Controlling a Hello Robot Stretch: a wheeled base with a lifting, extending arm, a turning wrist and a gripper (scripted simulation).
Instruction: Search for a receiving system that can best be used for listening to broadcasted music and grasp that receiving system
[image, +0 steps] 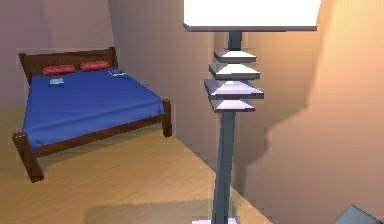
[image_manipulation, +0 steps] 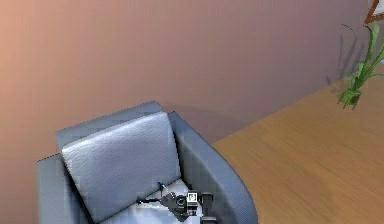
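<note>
Nearest, the pincer (image_manipulation: 168, 198) shows low against the seat of the grey armchair (image_manipulation: 120, 155). With the cushion behind it, whether it carries anything cannot be told. Judgement: a short reach suits driving during the search step.

Ahead, a floor lamp (image: 232, 95) stands close by the right wall. Farther left, a bed (image: 90, 108) occupies the far corner. Two small flat items (image: 57, 81) near its pillows are too small to identify.

The position of the receiving system relative to the pincer cannot be told.

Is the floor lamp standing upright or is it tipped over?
Upright. The floor lamp has a pole that rises straight up in the forward view, with the white shade level on top of it.
</note>
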